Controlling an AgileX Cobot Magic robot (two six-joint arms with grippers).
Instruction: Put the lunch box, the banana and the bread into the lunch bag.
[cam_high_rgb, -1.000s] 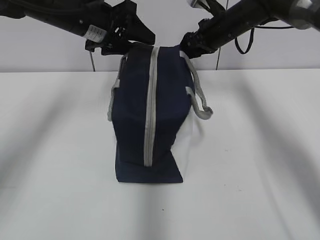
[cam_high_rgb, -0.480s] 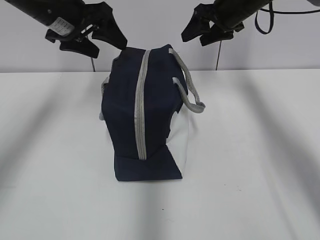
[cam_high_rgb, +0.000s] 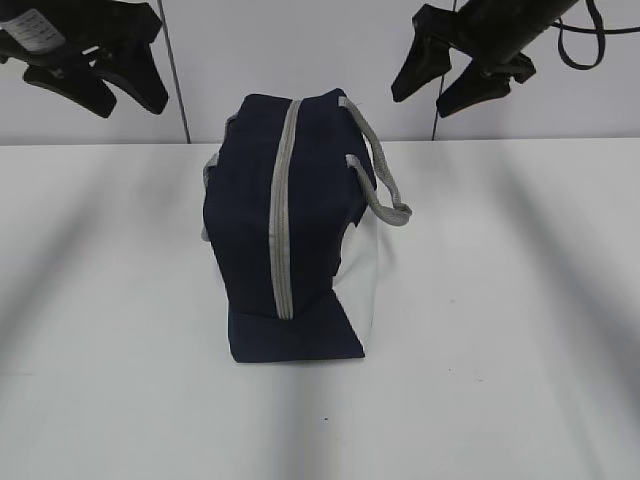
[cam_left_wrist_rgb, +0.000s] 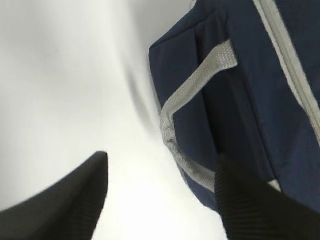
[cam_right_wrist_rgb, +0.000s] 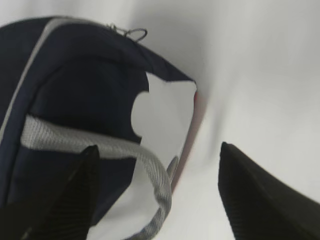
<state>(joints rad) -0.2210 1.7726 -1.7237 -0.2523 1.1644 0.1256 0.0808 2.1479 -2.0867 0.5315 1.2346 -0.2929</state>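
The navy lunch bag (cam_high_rgb: 250, 220) stands on the white table (cam_high_rgb: 520, 300), its narrow end facing me. Its grey zipper (cam_high_rgb: 283, 200) runs over the top and down this end, and no opening shows. My left gripper (cam_high_rgb: 135, 108) hangs open and empty above and to the left of the bag. Above and to the right, my right gripper (cam_high_rgb: 420, 103) is also open and empty. The left wrist view shows the left gripper (cam_left_wrist_rgb: 161, 157) to the left of the bag (cam_left_wrist_rgb: 240, 100). The right gripper (cam_right_wrist_rgb: 158, 146) hovers to the right of the bag (cam_right_wrist_rgb: 85, 85). The lunch box, banana and bread are out of view.
A grey strap handle (cam_high_rgb: 385, 190) droops off the bag's right side, and another (cam_left_wrist_rgb: 192, 90) lies against its left side. The zipper's ring pull (cam_right_wrist_rgb: 136, 33) sits at the bag's far top end. A pale wall stands behind the table.
Both grippers have lifted off the bag's top and swung outward, the left one leftward and the right one rightward. The bag shifted slightly left, then stayed still.
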